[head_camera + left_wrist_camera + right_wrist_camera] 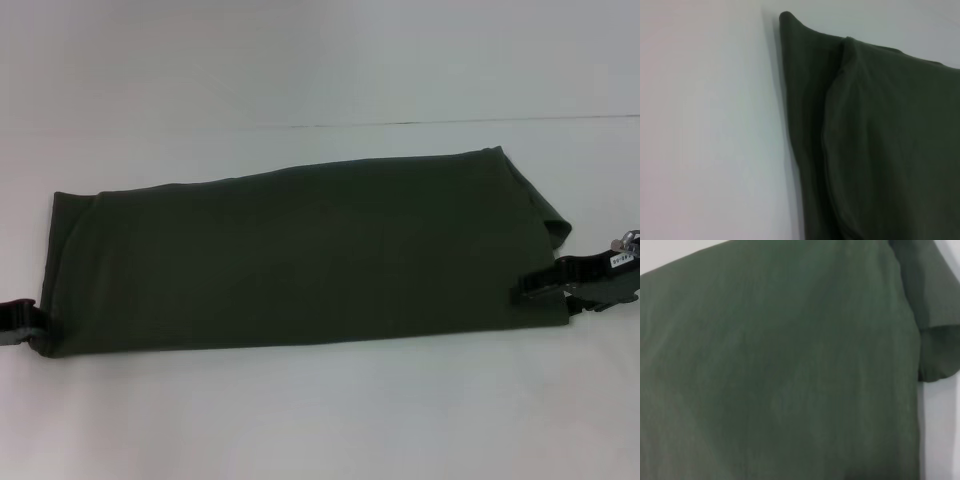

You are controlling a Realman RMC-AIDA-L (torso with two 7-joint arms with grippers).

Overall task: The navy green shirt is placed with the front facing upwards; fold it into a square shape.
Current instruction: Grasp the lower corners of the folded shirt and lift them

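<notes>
now the navy green shirt (300, 255) lies as a long folded band across the white table (320, 420), limp and light, so we judge its short ends best to grasp, where our left gripper (22, 322) and right gripper (530, 290) sit, their closure unreadable.

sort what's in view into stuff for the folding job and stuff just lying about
For the job:
- navy green shirt, folded into a long band on the table
- left hand, at the shirt's left end
- right hand, at the shirt's right end

Lying about:
- nothing else; only the white table under it
</notes>
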